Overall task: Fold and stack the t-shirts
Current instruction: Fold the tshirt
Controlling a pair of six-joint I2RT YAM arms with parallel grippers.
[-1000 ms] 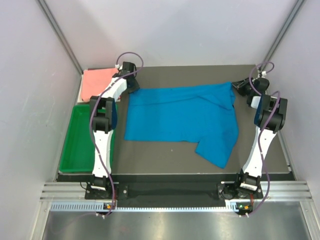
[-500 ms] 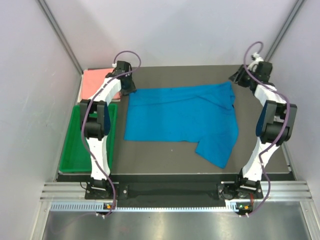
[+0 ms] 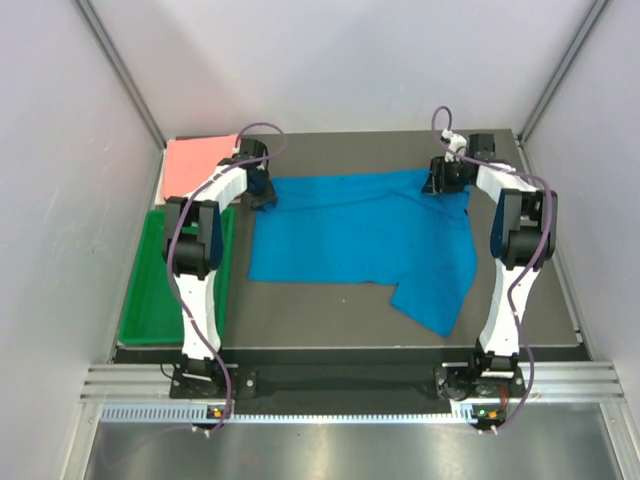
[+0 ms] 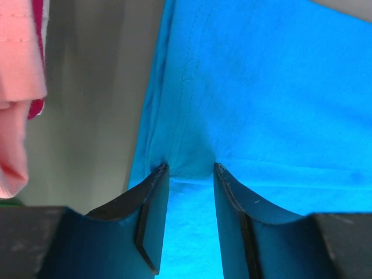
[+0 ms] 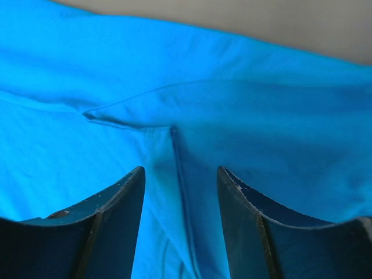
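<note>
The bright blue t-shirt (image 3: 360, 235) lies spread on the dark mat, one sleeve trailing toward the front right. The salmon pink t-shirt (image 3: 195, 165) lies folded at the back left. My left gripper (image 3: 265, 195) is at the blue shirt's far left corner; in the left wrist view it (image 4: 189, 168) is open, its tips pressing the blue t-shirt (image 4: 279, 99), which puckers slightly between them. My right gripper (image 3: 440, 185) is over the far right corner; in the right wrist view it (image 5: 180, 171) is open, straddling a seam of the blue t-shirt (image 5: 232, 116).
A green plastic tray (image 3: 150, 290) sits left of the mat, in front of the pink shirt. The pink t-shirt's edge (image 4: 20, 70) shows left of the left gripper. Grey walls enclose the table on three sides.
The right arm swung in from the back right corner onto the blue shirt's far right corner and its jaws opened. The left gripper shifted slightly forward onto the far left corner.
</note>
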